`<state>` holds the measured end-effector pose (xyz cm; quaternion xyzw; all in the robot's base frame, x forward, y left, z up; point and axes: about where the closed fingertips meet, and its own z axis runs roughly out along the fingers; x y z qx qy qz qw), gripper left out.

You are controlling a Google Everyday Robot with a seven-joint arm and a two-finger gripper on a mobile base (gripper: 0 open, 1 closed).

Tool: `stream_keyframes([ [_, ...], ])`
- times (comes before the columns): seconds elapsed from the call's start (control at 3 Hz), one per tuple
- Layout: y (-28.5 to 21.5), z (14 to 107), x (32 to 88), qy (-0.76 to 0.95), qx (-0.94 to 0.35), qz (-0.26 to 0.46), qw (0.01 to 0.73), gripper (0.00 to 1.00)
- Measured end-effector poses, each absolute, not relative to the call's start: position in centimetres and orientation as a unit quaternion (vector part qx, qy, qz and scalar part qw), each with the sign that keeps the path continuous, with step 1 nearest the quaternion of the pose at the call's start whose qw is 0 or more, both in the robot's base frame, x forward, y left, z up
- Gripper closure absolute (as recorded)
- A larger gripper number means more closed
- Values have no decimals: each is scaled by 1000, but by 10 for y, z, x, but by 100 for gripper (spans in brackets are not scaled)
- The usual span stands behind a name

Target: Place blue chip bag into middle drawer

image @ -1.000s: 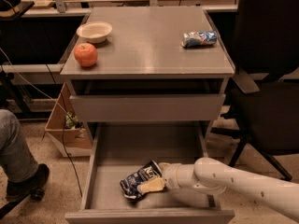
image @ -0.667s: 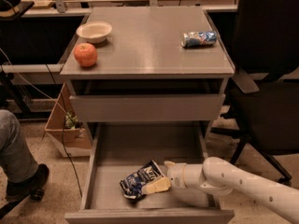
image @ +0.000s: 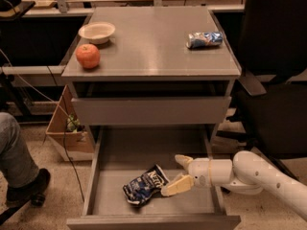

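1. Pincer (image: 178, 173) is raised above the pulled-out middle drawer (image: 144, 150), toward its right side, with both fingers spread apart and gripping nothing.
2. Crumpled blue chip bag (image: 144, 185) lies on the drawer floor near the front wall, just left of the pincer.
3. Upper drawer (image: 151, 110) is shut.
4. Cabinet surface (image: 153, 51) carries an apple (image: 88, 55) and a bowl (image: 97, 31) at the left, and a drink can (image: 205, 39) on its side at the right.
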<state>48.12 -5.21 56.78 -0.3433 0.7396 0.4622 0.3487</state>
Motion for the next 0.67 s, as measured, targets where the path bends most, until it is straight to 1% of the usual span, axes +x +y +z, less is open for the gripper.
stream_keyframes([
  [0.33,-51,647,486,719,-404,427,371,0],
  [0.67,-51,651,486,720,-407,422,372,0],
])
